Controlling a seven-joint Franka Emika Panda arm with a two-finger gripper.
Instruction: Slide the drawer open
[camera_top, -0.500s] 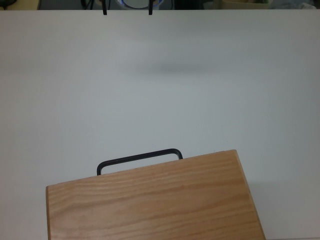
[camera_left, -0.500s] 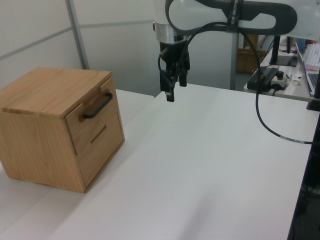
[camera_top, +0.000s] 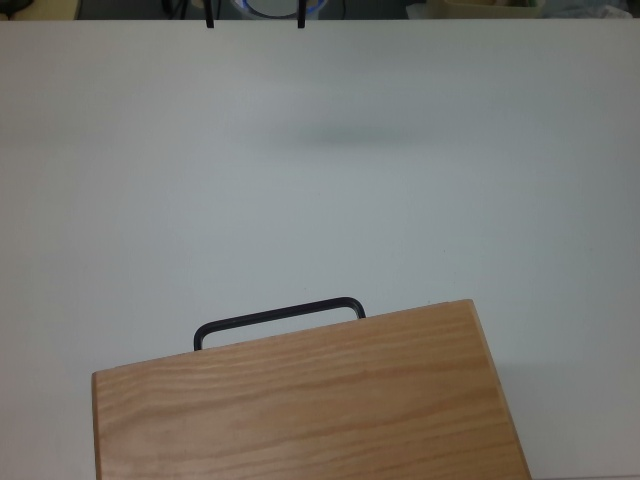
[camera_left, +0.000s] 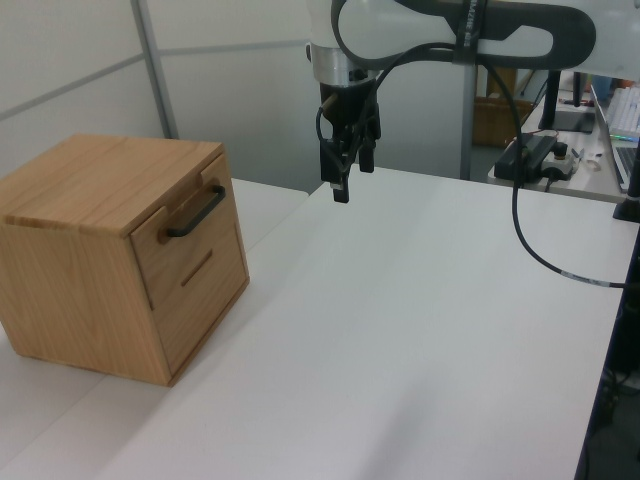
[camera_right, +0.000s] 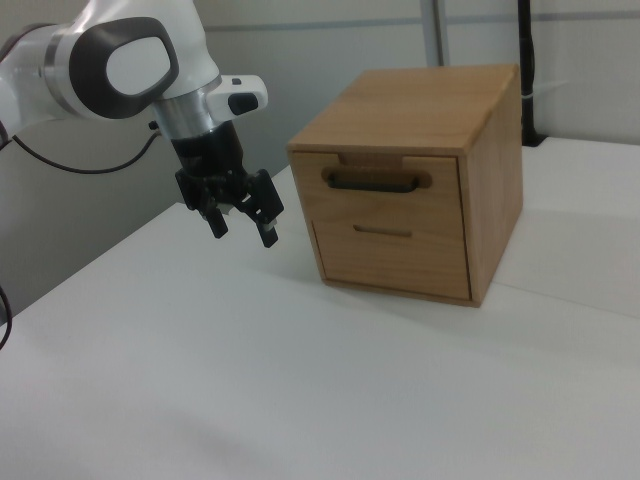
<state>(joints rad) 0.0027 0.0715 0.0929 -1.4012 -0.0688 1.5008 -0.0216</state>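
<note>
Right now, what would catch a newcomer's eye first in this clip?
The wooden cabinet alone on the white table, its top drawer shut, with a black bar handle. Next, the gripper hanging open above the table at the right view's left, apart from the cabinet.

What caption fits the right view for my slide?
Open gripper hovers above the white table, apart from the wooden cabinet whose drawer is closed.

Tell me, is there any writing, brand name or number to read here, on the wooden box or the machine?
None can be read.
The wooden cabinet, its drawer and the white table are plain.
The arm bears small dark marks near its top in the left view, too blurred to read.
</note>
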